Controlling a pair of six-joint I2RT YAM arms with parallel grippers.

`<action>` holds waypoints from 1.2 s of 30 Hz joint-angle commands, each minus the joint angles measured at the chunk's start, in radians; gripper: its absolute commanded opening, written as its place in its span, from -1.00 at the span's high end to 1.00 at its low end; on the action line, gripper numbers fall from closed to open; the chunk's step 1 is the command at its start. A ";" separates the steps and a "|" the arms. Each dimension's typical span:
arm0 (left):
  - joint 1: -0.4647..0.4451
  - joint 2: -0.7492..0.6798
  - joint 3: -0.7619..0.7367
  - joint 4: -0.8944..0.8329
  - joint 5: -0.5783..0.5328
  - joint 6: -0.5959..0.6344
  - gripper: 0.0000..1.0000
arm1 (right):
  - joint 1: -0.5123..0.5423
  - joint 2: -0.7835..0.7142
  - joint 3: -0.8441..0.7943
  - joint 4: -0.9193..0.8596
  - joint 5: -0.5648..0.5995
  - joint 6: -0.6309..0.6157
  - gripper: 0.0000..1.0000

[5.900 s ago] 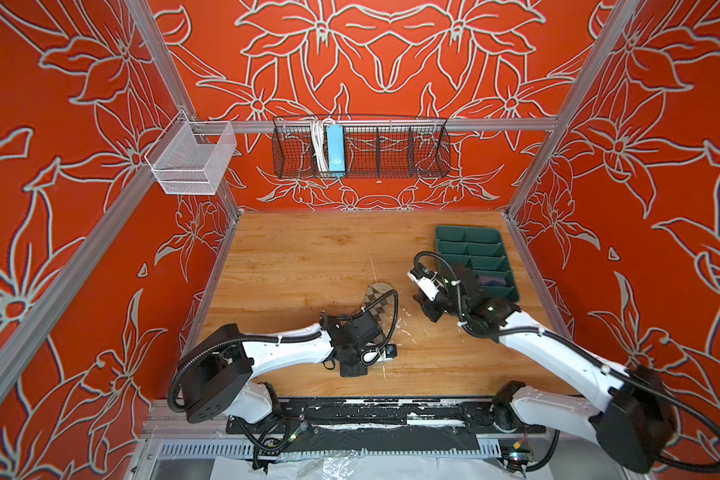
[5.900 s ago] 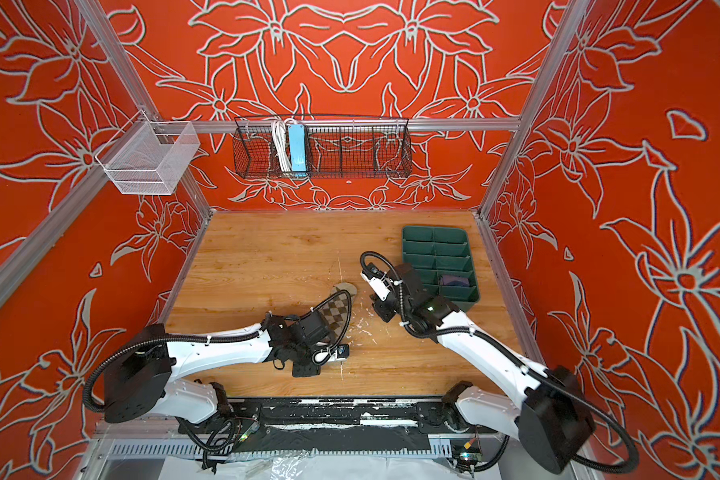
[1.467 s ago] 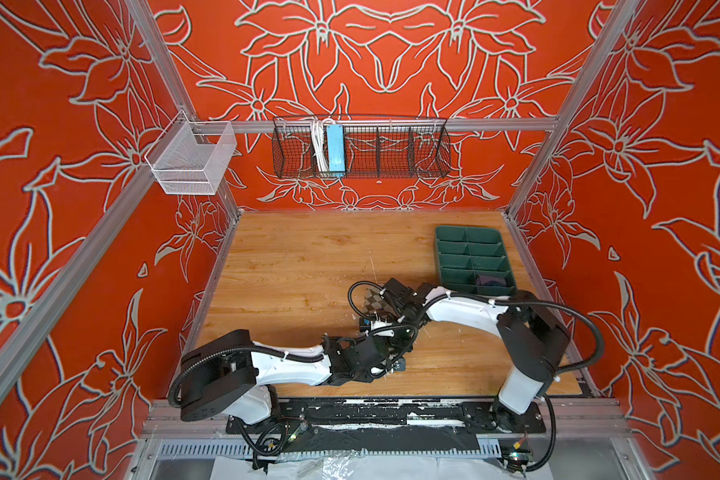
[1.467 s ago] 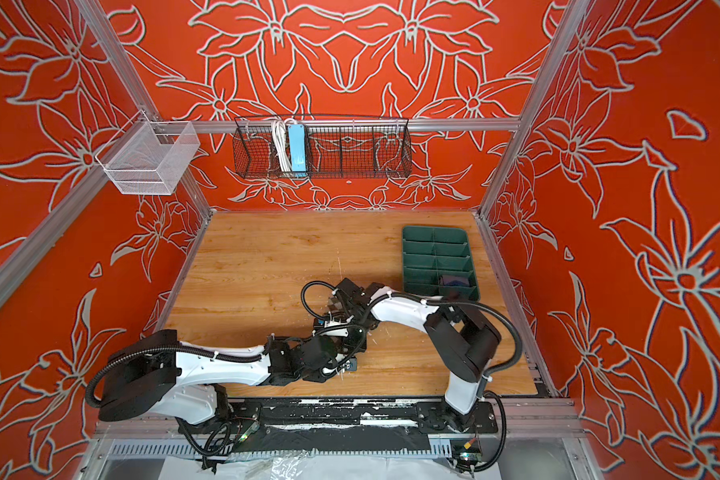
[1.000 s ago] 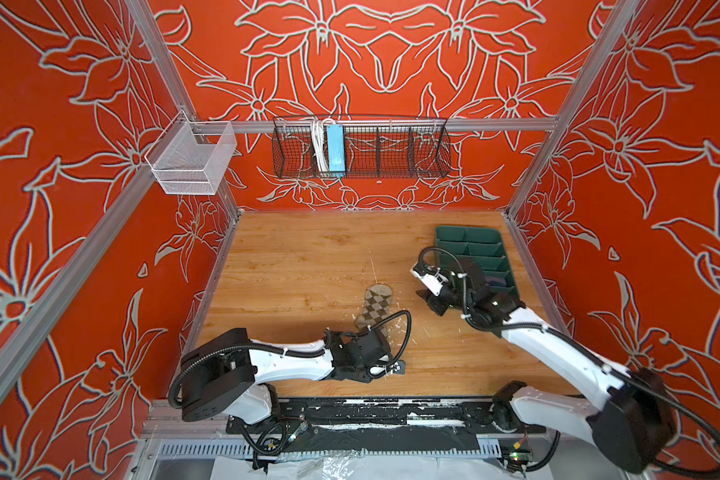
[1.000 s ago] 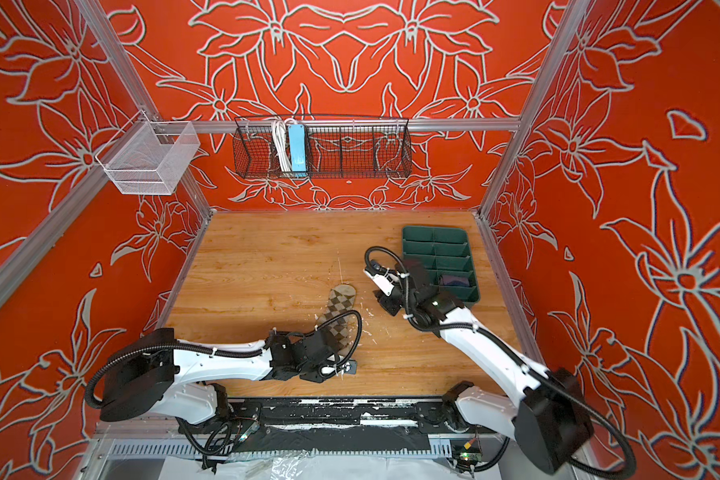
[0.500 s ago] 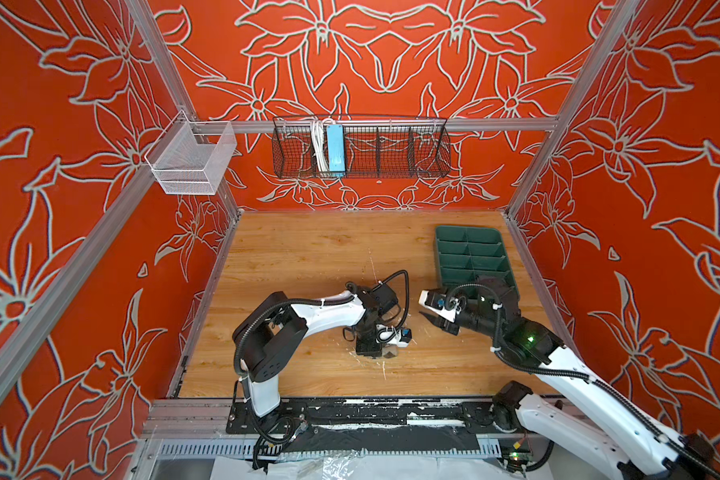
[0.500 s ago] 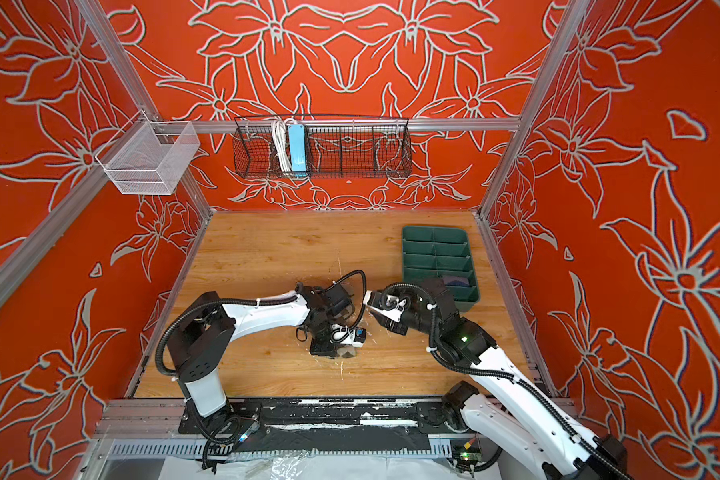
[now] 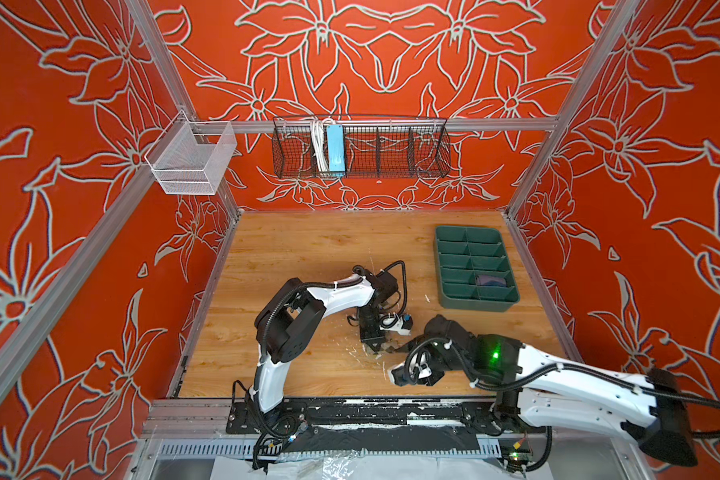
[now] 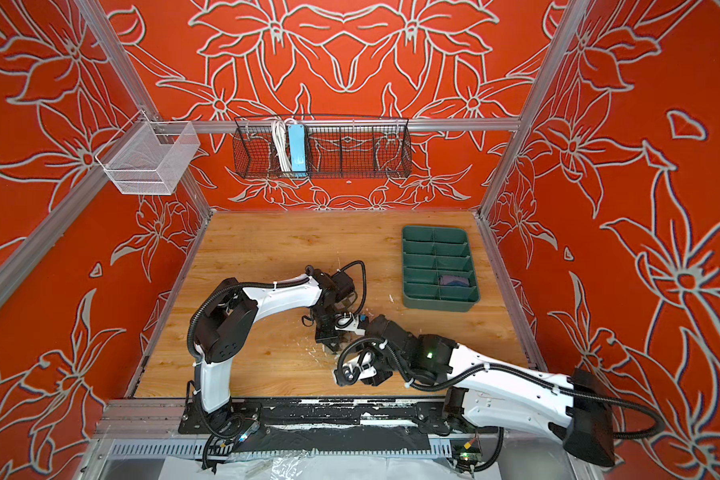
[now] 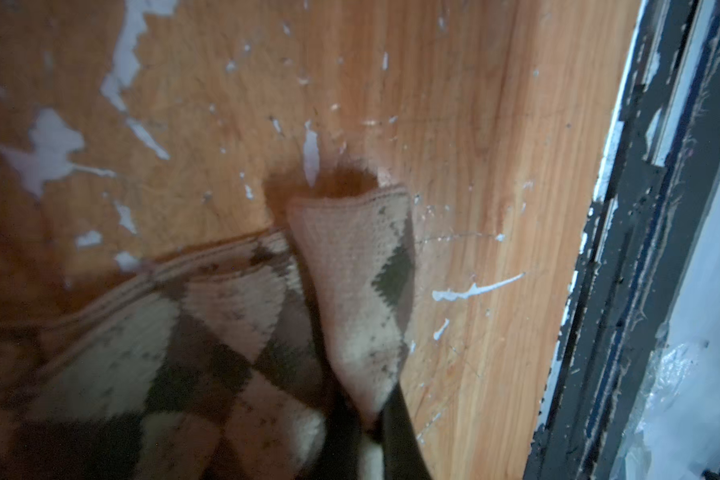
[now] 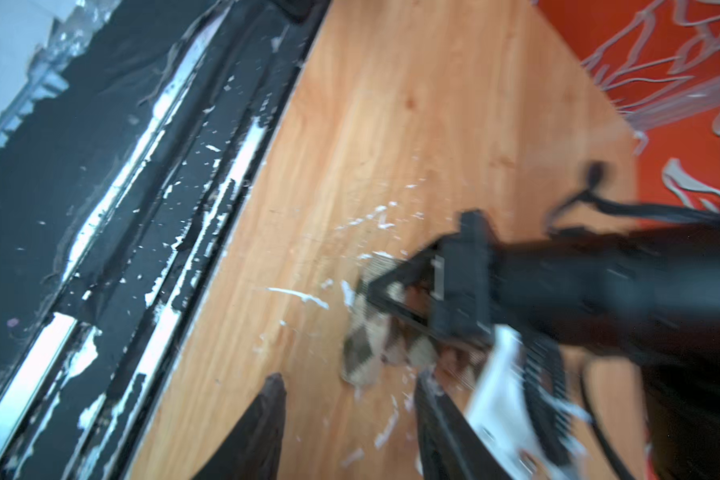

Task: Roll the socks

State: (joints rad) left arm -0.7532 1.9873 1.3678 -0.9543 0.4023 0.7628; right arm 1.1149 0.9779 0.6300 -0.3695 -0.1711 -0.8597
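Left gripper (image 11: 371,419) pinched tight on a fold of the beige argyle sock (image 11: 225,332), which lies bunched on the wooden table (image 9: 308,257) near its front edge, about centre. Right gripper (image 12: 350,376) close by, jaws spread, holding nothing; sock end just ahead of its tips. Purple sock (image 9: 491,280) sits in green tray (image 9: 474,302), right column, 2nd row from front.

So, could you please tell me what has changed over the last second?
The left gripper, shut on the argyle sock, has drawn it from lying flat farther back to nearer the front, where it is bunched. The right gripper, open, has swung from beside the green tray to the front, facing that sock. The purple sock stays in its tray compartment.
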 commanded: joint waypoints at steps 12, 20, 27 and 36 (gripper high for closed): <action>0.008 0.019 0.024 -0.043 0.018 0.019 1.00 | 0.023 0.443 -0.021 0.376 0.334 0.141 0.07; 0.010 0.028 0.037 -0.059 0.027 0.020 1.00 | 0.018 0.423 -0.028 0.365 0.321 0.180 -0.04; 0.011 0.022 0.056 -0.071 0.033 0.018 1.00 | 0.009 0.450 -0.038 0.360 0.298 0.170 -0.03; 0.011 -0.004 0.052 -0.075 0.064 0.023 1.00 | 0.003 0.544 0.053 0.255 0.254 0.165 0.57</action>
State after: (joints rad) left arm -0.7464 2.0026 1.4082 -1.0115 0.4175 0.7639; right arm 1.1202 1.4967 0.6533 -0.0490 0.1226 -0.6952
